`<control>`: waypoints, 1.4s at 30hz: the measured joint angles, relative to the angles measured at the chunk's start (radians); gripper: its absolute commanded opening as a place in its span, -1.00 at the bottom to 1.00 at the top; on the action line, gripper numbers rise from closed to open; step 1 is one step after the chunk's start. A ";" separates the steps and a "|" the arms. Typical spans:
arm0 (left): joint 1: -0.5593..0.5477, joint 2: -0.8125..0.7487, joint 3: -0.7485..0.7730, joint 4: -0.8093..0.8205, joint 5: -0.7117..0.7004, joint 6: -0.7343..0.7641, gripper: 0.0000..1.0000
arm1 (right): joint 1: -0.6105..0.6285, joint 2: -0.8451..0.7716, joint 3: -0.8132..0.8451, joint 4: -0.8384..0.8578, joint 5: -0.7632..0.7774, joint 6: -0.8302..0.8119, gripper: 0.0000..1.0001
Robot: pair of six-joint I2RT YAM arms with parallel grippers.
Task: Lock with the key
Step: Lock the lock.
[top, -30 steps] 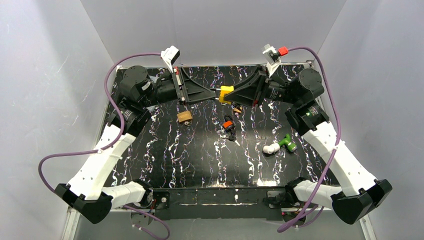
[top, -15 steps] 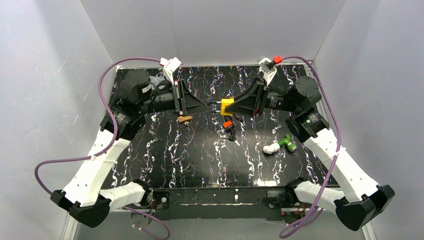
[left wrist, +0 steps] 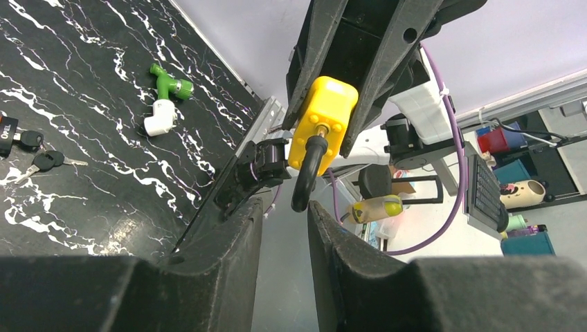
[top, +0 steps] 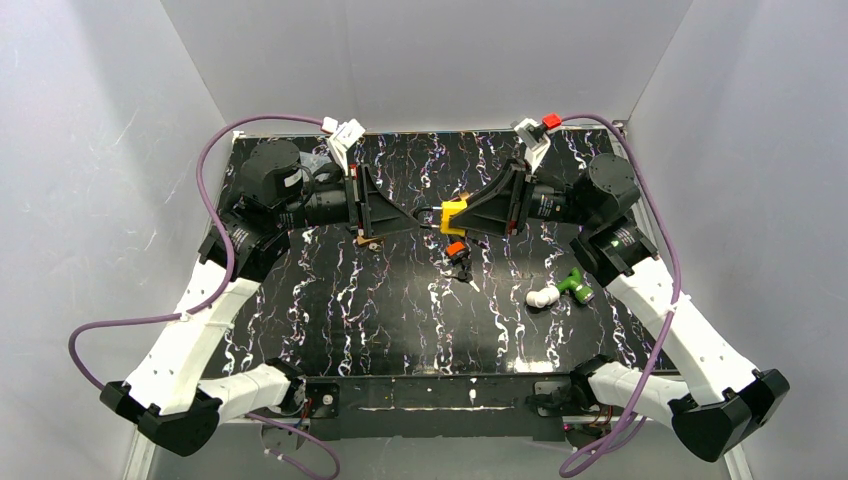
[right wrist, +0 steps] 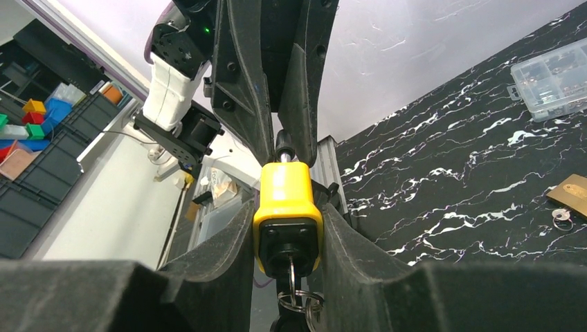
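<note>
On your left side, the left fingers [left wrist: 228, 242] are spread a little, and the black shackle [left wrist: 304, 176] stands at the gap between their tips. I cannot tell if they touch it. In the middle, above the far part of the tabletop [top: 400, 300], the yellow padlock [top: 453, 213] is in the air. The right fingers [right wrist: 221, 256] pinch its body, and the key [right wrist: 291, 273] sits in its keyhole.

The key [right wrist: 291, 273] in the yellow padlock [right wrist: 287, 207] is running off the bottom edge of the right wrist view, ring and all. The shackle [right wrist: 282, 143] is disappearing between the left hand [right wrist: 285, 158] fingers. From above, that hand is covering most of the brass padlock [top: 368, 238].
</note>
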 measured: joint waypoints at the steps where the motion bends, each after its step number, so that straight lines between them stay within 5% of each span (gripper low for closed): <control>1: 0.000 0.000 0.000 0.000 0.001 0.002 -0.44 | 0.000 0.000 0.000 -0.001 0.000 0.000 -0.97; 13: 0.000 0.011 0.000 0.010 0.017 0.008 -0.65 | 0.008 0.002 -0.005 -0.029 0.000 -0.008 -0.97; 19: 0.000 0.026 0.000 0.015 0.028 0.008 -1.00 | 0.007 0.002 -0.007 -0.052 0.004 -0.013 -0.97; 42: -0.031 0.004 -0.004 0.004 -0.001 0.046 -1.00 | 0.005 0.041 -0.019 0.042 -0.062 0.113 -0.97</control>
